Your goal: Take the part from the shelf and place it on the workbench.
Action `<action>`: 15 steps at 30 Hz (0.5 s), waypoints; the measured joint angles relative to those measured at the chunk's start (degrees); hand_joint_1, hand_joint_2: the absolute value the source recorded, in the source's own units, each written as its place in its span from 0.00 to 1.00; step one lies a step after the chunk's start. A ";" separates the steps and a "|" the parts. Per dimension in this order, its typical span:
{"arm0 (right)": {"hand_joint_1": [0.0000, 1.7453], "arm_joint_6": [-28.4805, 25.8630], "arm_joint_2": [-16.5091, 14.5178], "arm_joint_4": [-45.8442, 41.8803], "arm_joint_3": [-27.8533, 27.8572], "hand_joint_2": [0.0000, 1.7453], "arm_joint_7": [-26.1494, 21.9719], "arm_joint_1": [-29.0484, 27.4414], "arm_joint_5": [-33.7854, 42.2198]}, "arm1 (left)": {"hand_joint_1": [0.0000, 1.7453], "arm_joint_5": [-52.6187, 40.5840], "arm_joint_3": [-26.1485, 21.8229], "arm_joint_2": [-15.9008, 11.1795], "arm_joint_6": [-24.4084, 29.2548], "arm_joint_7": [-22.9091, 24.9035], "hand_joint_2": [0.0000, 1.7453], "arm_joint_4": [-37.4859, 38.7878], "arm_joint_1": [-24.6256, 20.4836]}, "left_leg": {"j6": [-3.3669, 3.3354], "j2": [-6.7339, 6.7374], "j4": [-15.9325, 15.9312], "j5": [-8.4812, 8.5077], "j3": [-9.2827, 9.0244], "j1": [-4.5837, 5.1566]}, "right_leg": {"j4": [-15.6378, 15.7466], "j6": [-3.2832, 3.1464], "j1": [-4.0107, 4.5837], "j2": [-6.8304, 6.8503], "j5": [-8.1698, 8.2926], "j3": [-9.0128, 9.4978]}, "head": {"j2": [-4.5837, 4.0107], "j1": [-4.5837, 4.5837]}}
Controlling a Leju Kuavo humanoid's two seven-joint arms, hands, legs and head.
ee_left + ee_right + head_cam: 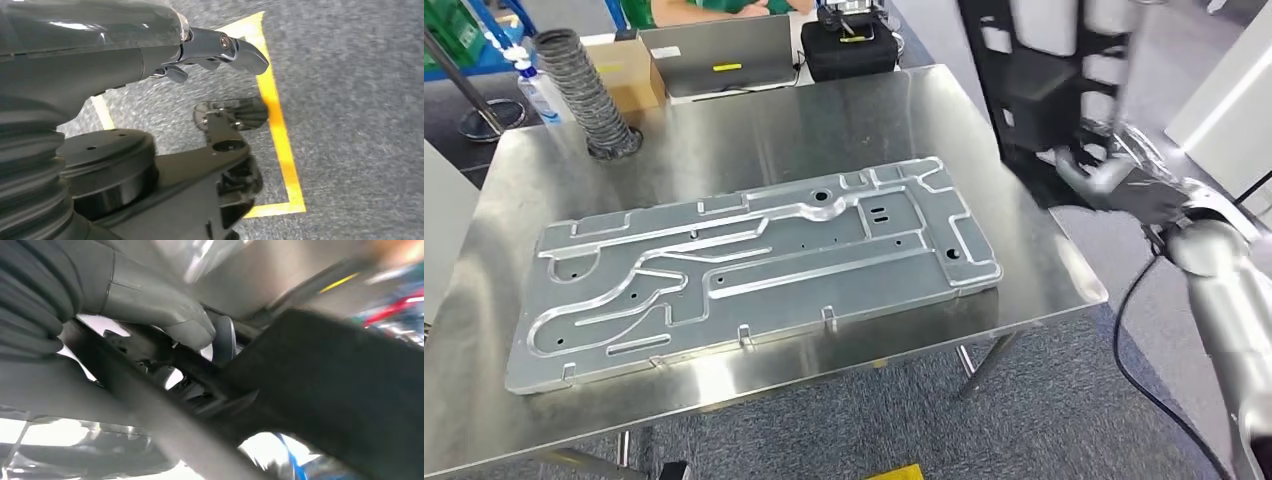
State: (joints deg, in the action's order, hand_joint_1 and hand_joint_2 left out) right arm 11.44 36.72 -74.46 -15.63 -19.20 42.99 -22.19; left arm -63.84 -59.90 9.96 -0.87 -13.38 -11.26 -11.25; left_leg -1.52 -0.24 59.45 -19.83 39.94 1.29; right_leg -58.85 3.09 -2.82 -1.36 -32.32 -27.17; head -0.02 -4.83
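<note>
Beside the steel workbench (pixel 1044 260), right robot hand (pixel 1114 180) grips black slotted part (pixel 1034 80).

Your right arm (pixel 1224 300) reaches up and forward along the right side, bent at the wrist. Your right hand (pixel 1096 172) grips a black part (pixel 1049 90), thumb (pixel 170 315) pressed on one side. Your left hand (pixel 200 50) hangs low, pointing at the floor, fingers (pixel 245 50) loosely extended, holding nothing.

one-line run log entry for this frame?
phase: carrying | right hand: holds black part beside workbench | left hand: hanging, empty | part: not yet placed
</note>
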 joint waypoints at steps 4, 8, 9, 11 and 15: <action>1.00 -8.91 -3.79 5.96 -10.99 1.00 2.06 11.35 -18.61 | 0.00 -0.93 0.99 0.17 -0.32 -0.02 1.00 -0.02 -2.27 | -1.55 0.11 -0.70 -0.65 -0.81 -0.01 | -9.62 -0.22 0.47 1.34 -4.22 -5.36 | 0.00 0.01; 1.00 -9.14 -8.62 11.67 -20.04 1.00 3.09 17.51 -24.28 | 0.00 -0.89 1.34 0.57 -0.31 -0.48 1.00 -0.02 -2.48 | -1.96 -0.71 -0.52 -1.91 -1.94 0.36 | -14.77 -1.04 1.34 1.32 -1.14 -11.97 | 0.00 0.01; 1.00 -9.16 -10.21 13.21 -21.91 1.00 3.19 19.04 -24.82 | 0.00 -0.84 1.41 0.70 -0.28 -0.60 1.00 -0.02 -2.53 | -1.88 -0.87 -0.41 -2.27 -2.26 0.45 | -11.23 -1.51 1.63 1.31 2.16 -11.67 | 0.00 0.01; 1.00 -9.51 -13.26 16.07 -24.89 1.00 3.11 21.77 -25.12 | 0.00 -0.76 1.50 1.08 -0.21 -0.71 1.00 0.01 -2.70 | -1.62 -1.07 -0.14 -2.86 -2.59 0.60 | -4.51 -2.45 2.31 1.26 6.75 -10.34 | 0.00 0.01; 1.00 -10.56 -17.16 19.83 -28.04 1.00 2.69 24.86 -24.36 | 0.00 -0.57 1.52 1.32 -0.04 -0.86 1.00 0.02 -2.81 | -0.94 -1.38 -0.18 -3.23 -2.40 0.51 | -0.56 -3.11 2.62 1.31 7.12 -8.92 | 0.00 0.00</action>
State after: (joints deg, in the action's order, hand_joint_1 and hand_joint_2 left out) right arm 0.88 19.56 -54.63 -43.66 -16.51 67.85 -46.55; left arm -64.42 -58.38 11.28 -0.91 -14.25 -11.24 -14.06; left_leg -2.46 -1.62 59.27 -23.05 37.54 1.80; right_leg -59.40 -0.02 -0.21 -0.05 -25.20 -36.09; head -0.02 -4.83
